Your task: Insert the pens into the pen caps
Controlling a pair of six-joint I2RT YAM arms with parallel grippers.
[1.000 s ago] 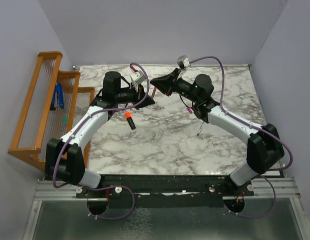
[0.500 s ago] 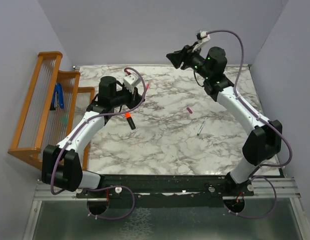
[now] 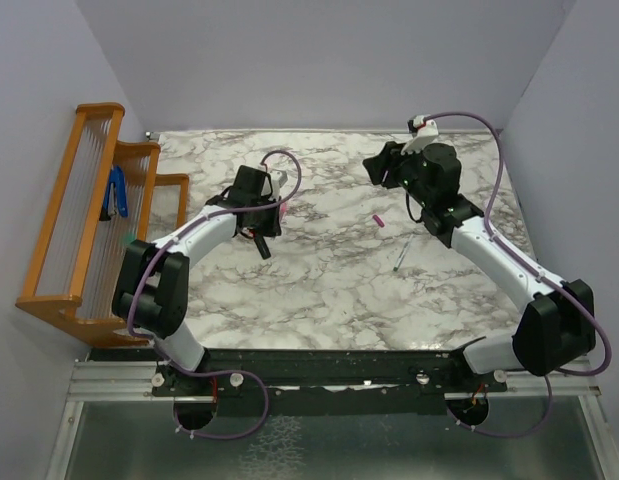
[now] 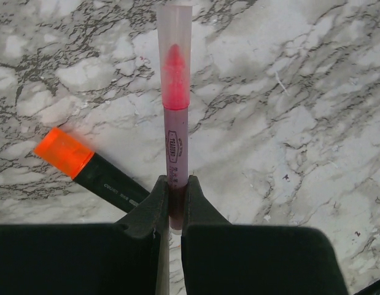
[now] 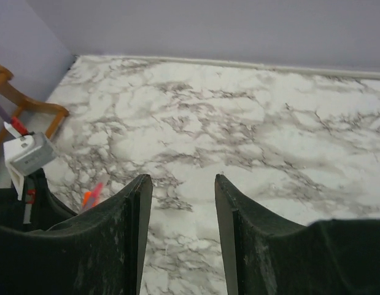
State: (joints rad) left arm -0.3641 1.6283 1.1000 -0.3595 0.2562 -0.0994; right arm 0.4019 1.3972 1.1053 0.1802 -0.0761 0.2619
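Observation:
My left gripper (image 4: 173,184) is shut on the lower end of a thin pinkish pen (image 4: 177,132), held low over the marble table (image 3: 329,280). A pale translucent cap (image 4: 175,46) sits over the pen's pink tip. In the top view this gripper (image 3: 273,210) is just behind the black marker (image 3: 261,243). The marker's orange end (image 4: 63,152) lies left of the held pen. A magenta cap (image 3: 378,219) and a thin greyish pen (image 3: 400,258) lie right of centre. My right gripper (image 3: 375,166) is open and empty above the table's back; its wrist view shows the jaws apart (image 5: 180,181).
A wooden rack (image 3: 84,215) stands along the left edge of the table and holds a blue-handled tool (image 3: 117,192). Walls close in the back and both sides. The left arm's wrist (image 5: 27,153) shows at the left of the right wrist view.
My left gripper has come down and nearer with the pink pen, ending beside the marker. My right gripper has pulled away from it, risen to the back, then lowered again, open.

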